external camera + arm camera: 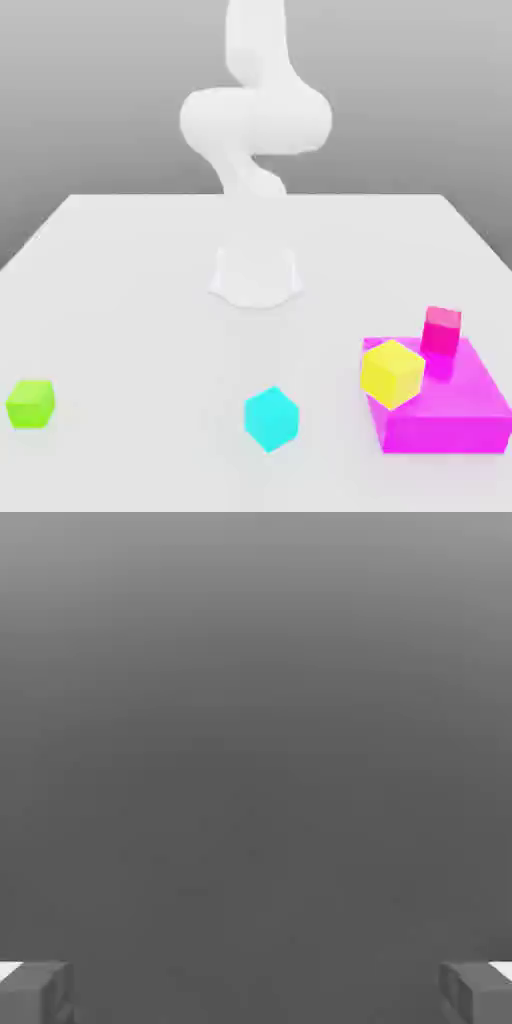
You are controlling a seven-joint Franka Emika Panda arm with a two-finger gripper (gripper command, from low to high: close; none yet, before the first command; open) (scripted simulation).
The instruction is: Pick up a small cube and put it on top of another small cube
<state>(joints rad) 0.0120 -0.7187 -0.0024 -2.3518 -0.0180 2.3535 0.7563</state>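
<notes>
The small cyan cube point(271, 418) rests on the white table point(130, 300) near the front, in the middle of the exterior view. A lime-green cube point(30, 403) lies far off to the exterior view's left. A yellow cube point(392, 372) sits tilted on the near corner of a flat magenta block point(450, 415), and a small pink cube point(441, 331) stands on that block's far side. In the hand view my gripper point(256, 994) is open, its two grey fingertips point(35, 992) far apart with nothing between them, facing plain grey background.
The white arm point(255, 120) rises from its round base point(256, 275) at the table's middle, behind the cubes. The magenta block takes up the front corner at the exterior view's right.
</notes>
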